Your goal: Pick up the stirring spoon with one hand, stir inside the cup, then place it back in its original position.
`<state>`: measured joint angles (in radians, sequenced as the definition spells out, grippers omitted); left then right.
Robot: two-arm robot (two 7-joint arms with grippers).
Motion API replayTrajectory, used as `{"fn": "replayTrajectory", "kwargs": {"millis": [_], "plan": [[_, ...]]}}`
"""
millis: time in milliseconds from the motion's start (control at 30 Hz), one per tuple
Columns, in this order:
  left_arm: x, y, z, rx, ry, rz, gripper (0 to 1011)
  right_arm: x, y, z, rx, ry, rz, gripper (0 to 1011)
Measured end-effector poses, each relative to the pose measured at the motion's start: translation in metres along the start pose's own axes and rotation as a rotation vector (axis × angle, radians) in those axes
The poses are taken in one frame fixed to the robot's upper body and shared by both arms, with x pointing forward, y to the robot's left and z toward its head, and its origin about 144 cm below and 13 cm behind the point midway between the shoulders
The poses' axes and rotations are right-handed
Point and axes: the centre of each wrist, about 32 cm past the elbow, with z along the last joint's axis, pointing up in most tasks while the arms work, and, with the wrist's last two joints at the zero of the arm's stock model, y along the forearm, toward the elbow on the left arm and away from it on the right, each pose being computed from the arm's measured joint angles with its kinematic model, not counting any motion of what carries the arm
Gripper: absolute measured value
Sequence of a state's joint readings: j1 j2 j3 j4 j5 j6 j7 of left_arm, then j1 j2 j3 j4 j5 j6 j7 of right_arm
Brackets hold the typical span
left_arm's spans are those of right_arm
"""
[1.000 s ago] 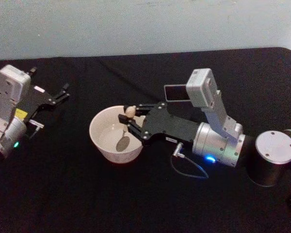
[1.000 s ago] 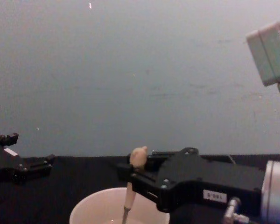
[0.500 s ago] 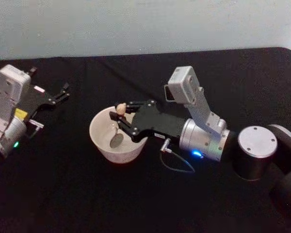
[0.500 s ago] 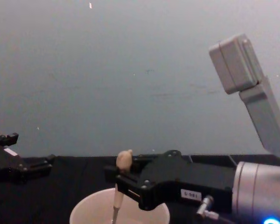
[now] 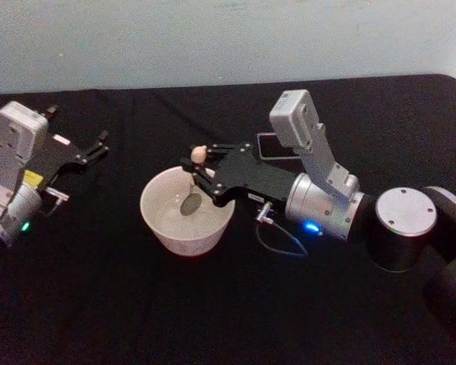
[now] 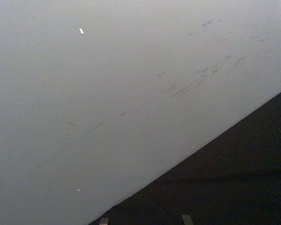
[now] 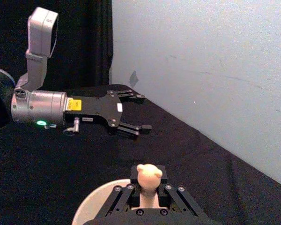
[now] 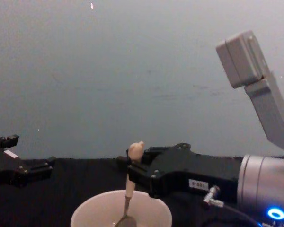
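Observation:
My right gripper [image 5: 198, 175] is shut on the cream handle of the stirring spoon [image 5: 190, 199], just below its knob top [image 7: 148, 176]. The spoon hangs nearly upright with its metal bowl [image 8: 125, 220] down inside the cream-white cup [image 5: 161, 228] at mid-table. The gripper reaches over the cup's far right rim [image 8: 158, 212]. The dark square holder [image 5: 263, 146] stands behind the right arm, partly hidden by it. My left gripper [image 5: 99, 144] rests parked at the far left, open and empty [image 7: 141, 112].
The black tablecloth [image 5: 213, 304] covers the whole table, with a pale wall [image 8: 132, 71] right behind its far edge. A loose cable [image 5: 277, 247] loops from the right wrist just right of the cup.
My right gripper has carried the spoon round inside the cup, first to the left, then toward the far side. The left arm has stayed still.

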<state>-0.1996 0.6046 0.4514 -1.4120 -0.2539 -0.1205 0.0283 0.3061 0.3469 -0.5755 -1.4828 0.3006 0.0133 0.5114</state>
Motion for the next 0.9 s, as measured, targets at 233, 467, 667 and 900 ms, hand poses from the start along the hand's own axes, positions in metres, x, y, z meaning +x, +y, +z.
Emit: {"fn": "replayTrajectory", "kwargs": {"millis": [233,467,667,900], "plan": [[0.0,0.0,0.0,0.0,0.0,0.0,1001,0.002,-0.007,0.0,-0.003,-0.004,-0.01,198],[0.0,0.0,0.0,0.0,0.0,0.0,1001,0.002,-0.018,0.003,0.011,-0.002,-0.01,198],[0.0,0.0,0.0,0.0,0.0,0.0,1001,-0.002,-0.025,0.004,0.016,-0.001,0.004,198],[0.0,0.0,0.0,0.0,0.0,0.0,1001,-0.009,-0.029,0.001,0.006,-0.001,0.037,199]]}}
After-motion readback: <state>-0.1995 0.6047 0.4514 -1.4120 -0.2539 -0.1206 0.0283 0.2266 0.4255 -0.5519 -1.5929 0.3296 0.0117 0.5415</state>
